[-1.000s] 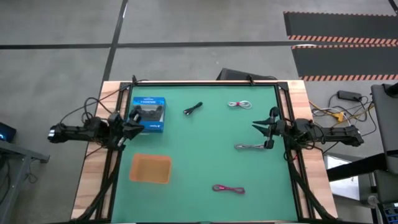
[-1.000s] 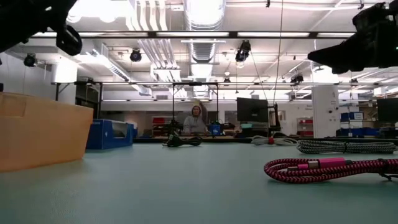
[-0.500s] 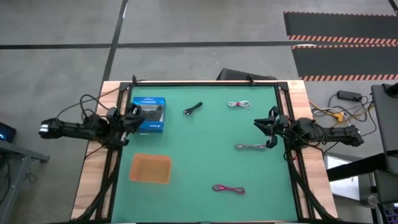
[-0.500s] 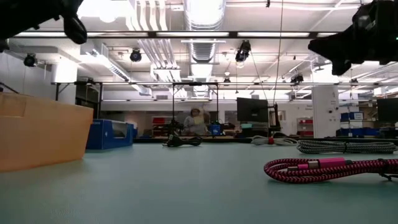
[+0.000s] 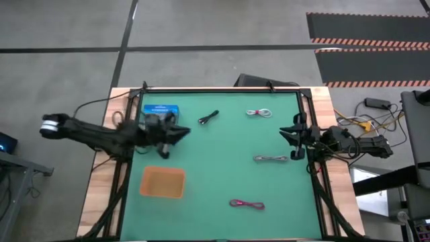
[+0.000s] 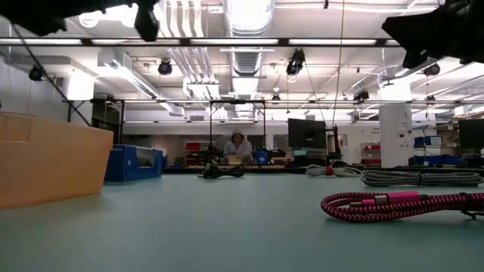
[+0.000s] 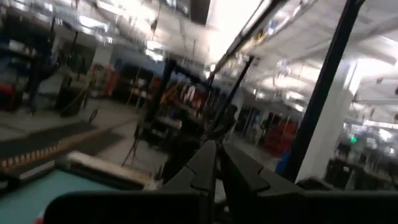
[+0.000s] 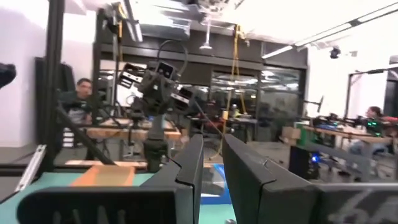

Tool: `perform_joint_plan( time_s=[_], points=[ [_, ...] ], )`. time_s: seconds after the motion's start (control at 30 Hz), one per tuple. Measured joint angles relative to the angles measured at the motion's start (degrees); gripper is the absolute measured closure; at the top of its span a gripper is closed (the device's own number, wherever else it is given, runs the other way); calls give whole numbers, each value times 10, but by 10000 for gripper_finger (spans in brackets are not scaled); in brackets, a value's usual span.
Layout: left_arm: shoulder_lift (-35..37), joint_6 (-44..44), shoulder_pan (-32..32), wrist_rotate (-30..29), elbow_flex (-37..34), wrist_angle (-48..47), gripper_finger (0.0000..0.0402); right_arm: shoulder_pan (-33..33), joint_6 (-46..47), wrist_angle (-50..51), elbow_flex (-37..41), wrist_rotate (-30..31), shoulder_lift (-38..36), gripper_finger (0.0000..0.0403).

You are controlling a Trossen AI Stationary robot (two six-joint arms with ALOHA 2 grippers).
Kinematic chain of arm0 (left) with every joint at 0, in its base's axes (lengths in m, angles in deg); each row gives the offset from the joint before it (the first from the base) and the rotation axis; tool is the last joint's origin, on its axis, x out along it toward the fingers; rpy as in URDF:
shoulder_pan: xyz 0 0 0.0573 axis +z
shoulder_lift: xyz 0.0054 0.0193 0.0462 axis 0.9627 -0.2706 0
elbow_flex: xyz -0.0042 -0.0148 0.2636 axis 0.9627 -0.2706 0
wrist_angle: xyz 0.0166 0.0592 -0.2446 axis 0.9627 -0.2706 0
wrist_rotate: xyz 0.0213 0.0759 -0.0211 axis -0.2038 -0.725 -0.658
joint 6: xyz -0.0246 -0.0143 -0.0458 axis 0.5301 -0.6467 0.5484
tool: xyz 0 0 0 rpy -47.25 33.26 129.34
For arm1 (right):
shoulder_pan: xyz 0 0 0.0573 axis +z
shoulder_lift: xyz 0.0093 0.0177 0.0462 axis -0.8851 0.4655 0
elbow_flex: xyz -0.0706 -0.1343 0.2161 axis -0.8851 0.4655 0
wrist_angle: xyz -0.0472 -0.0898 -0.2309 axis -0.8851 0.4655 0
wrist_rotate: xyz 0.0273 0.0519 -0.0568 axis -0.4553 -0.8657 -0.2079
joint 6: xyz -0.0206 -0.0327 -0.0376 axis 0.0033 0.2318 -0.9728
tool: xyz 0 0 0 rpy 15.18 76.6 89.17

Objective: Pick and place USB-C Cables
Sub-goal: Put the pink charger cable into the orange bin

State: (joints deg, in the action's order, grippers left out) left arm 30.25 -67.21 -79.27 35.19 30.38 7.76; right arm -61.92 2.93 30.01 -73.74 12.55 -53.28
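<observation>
- On the green bench (image 5: 215, 168) four small cable bundles lie well apart from one another: the black cable (image 5: 209, 117) near the far edge, the white cable (image 5: 259, 113) to its right, the grey cable (image 5: 270, 158) toward the right side, and the red-pink cable (image 5: 247, 204) near the front
- Across the low view, the red-pink cable (image 6: 401, 205) lies closest, the grey cable (image 6: 420, 177) sits behind it, and the black cable (image 6: 221, 171) shows far back at the middle
- At the left, the left gripper (image 5: 181, 132) reaches out over the bench above the blue box (image 5: 160, 109), which it partly covers; in its wrist view the fingers (image 7: 202, 168) are nearly pressed together with only a thin slit between them, and they hold nothing
- Near the right edge, the right gripper (image 5: 290, 141) hangs above the bench, between the white cable and the grey cable and touching neither; its fingers (image 8: 186, 165) stand a little apart with a narrow gap, and nothing is in them
- Toward the front left, the orange-brown tray (image 5: 162, 182) lies flat with no cable in it; the low view shows its wall (image 6: 45, 162) large at the left
- Beyond the far edge of the bench, a person (image 6: 237, 147) sits in the room behind
</observation>
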Motion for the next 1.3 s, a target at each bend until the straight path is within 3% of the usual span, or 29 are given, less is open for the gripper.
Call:
perform_joint_plan(
  time_s=[0.13,0.33,0.73,1.3],
  points=[
    [-84,29,-6,1,70,-22,393,0,6,-4,-6,-19,-5,351],
    [-189,53,-29,1,178,-132,393,0,8,0,-6,-36,-8,351],
    [-346,72,-95,1,444,-517,393,0,33,8,-6,-37,-8,351],
    [-563,114,-199,-32,631,-545,401,0,63,9,-7,-37,-8,351]
  ],
)
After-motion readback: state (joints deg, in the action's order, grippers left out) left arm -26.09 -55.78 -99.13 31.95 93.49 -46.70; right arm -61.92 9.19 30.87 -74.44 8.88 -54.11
